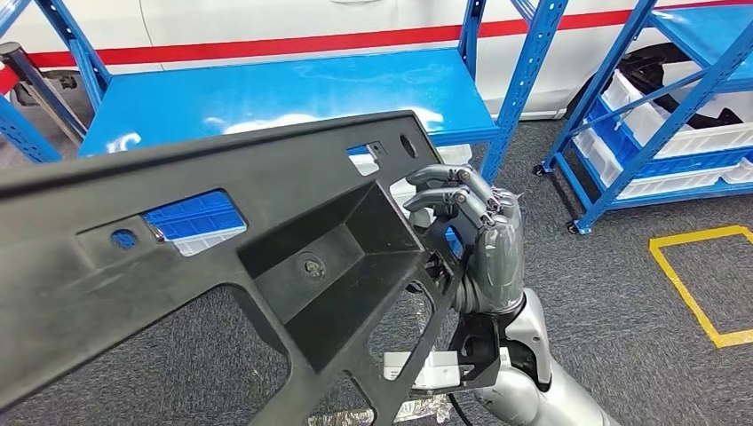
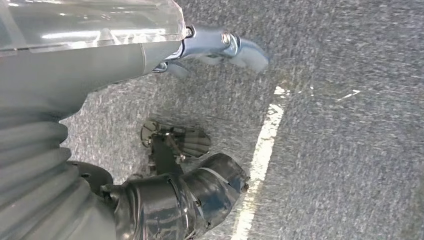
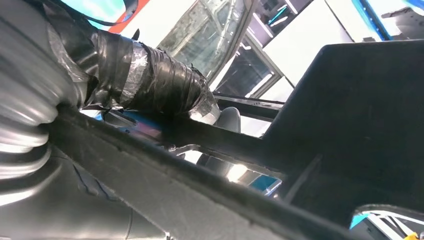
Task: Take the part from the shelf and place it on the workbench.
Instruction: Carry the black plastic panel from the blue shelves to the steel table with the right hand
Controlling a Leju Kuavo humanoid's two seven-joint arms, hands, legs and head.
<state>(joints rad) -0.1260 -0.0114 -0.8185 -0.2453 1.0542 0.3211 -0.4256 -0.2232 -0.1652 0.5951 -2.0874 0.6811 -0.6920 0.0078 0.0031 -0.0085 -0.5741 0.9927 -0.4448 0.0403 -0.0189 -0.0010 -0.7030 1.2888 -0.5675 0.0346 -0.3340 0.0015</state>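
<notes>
no legible text, labels, brands, numbers or signs on anything

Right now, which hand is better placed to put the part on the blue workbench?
The right hand: its fingers already grip the black part before the workbench. The left hand hangs over the floor.

Part point(image 1: 222, 257) stretched across the foreground, right hand point(image 1: 479, 244) at its right end (fingers curled over the edge), workbench point(image 1: 284, 93) behind, shelf point(image 1: 675, 106) to the right.
</notes>
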